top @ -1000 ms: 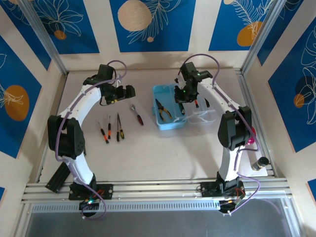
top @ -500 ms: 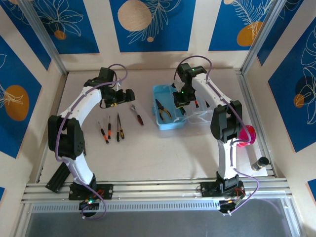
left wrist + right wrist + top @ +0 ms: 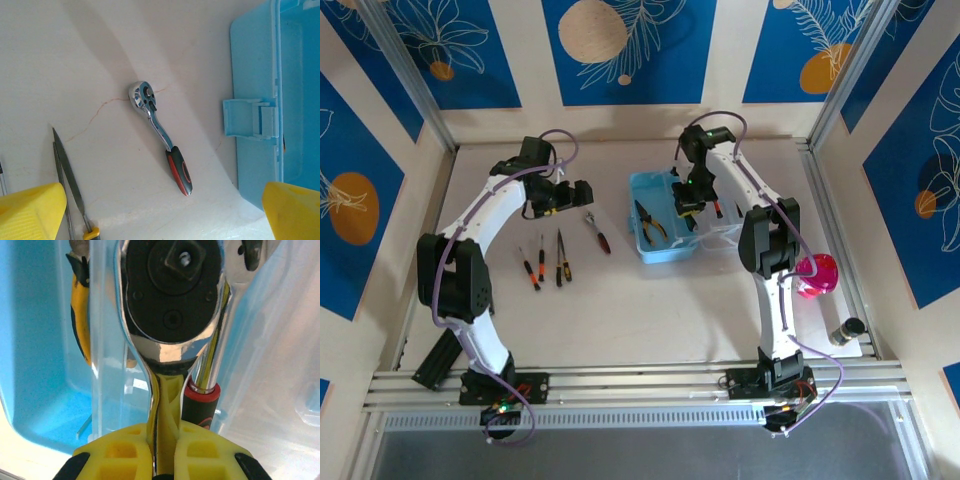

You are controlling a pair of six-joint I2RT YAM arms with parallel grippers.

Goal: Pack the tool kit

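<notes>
"So, starting at your left: what is that hand doing?"

"My left gripper (image 3: 162,217) hangs over the pale table (image 3: 75,60) with its yellow jaws spread wide. Only their tips show, cut off at the bottom corners of the wrist view. Under it lie thin dark screwdriver blades (image 3: 69,175). Their handles are cut off by the frame edge, so I can't count them from there. From above I make out four slim tools (image 3: 542,258) in a row. Just right of them a chrome ratchet wrench with a red-and-black grip (image 3: 159,130) lies flat on the table, apart from the case."

"And the case?"

"The translucent light-blue plastic case (image 3: 665,250) sits open right of that wrench, with yellow-handled pliers (image 3: 650,222) lying inside. Its clear half (image 3: 735,238) is folded out to the right."

"Your right hand?"

"My right gripper (image 3: 161,440) is down at the wall between the blue half and the clear half. Its jaws are pressed together on the shank of a chrome ratchet with a black square drive (image 3: 172,290), whose grip is hidden between my fingers (image 3: 125,450). Close on its right is a chrome shaft with a red-and-black collar (image 3: 201,395). The top of that shaft is cut off, so I can't name the tool. Whether the held ratchet rests on the case I cannot tell. Farther right, a pink round object (image 3: 817,275) sits beside my right arm."
</notes>
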